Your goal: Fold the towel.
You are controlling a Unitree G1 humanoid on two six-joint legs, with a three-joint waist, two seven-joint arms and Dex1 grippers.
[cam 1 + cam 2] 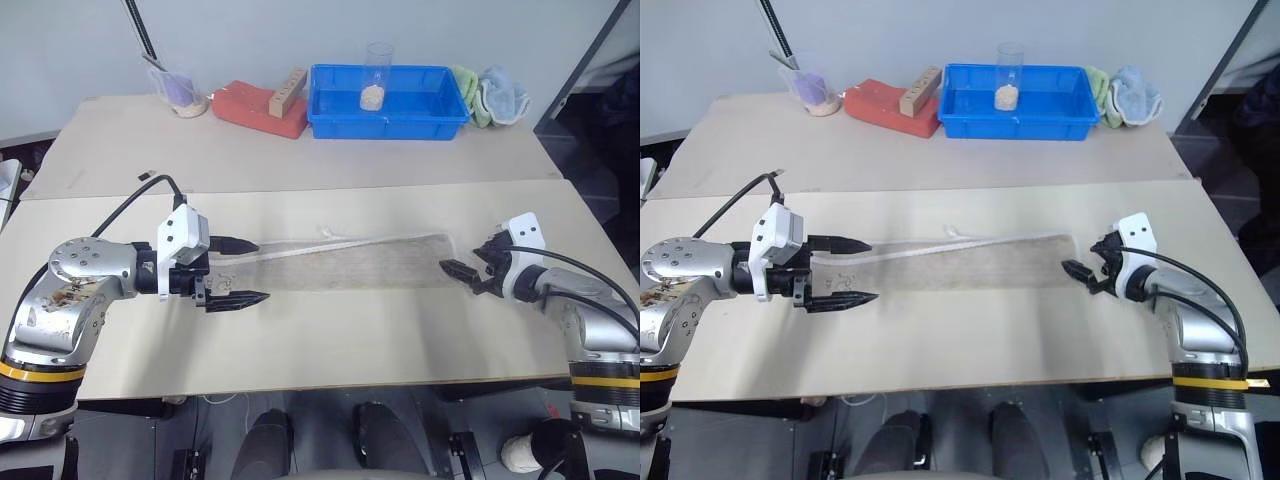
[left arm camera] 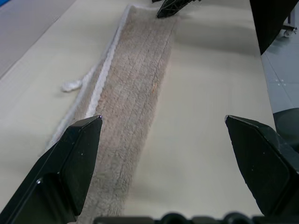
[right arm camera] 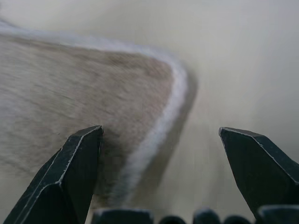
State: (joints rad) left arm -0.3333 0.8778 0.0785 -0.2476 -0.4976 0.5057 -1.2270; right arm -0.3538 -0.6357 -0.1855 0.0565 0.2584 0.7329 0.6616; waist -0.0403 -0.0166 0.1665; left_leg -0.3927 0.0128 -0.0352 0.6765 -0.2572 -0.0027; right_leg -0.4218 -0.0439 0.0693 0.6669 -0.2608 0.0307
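The tabletop (image 1: 330, 345) was seen as a pale wooden surface, and the towel (image 1: 350, 265) was laid on it as a long, narrow beige strip running from one arm to the other, already lying narrow as though doubled lengthwise, though the layers could not be counted. Well beyond the towel, at the far edge, a blue tray (image 1: 388, 122) was set with a red block (image 1: 255, 108) just beside it on one side and a green cloth (image 1: 468, 93) and a light blue cloth (image 1: 503, 95) on the other. The towel was judged to be light, soft and limp terry, likely to sag and drag instead of keeping its shape, and not fragile or slippery. The firmer white stitched edging (image 2: 105, 77) along its far long side and round its ends was judged the best place to be gripped, preferably at the corners of the two short ends. The left end effector (image 1: 243, 270) was held at the towel's left end, released, with its fingers spread wide and nothing between them. The right end effector (image 1: 458, 270) was held just off the towel's right end, likewise released and empty. A small white loop (image 2: 71, 85) was seen lying just beyond the edging.
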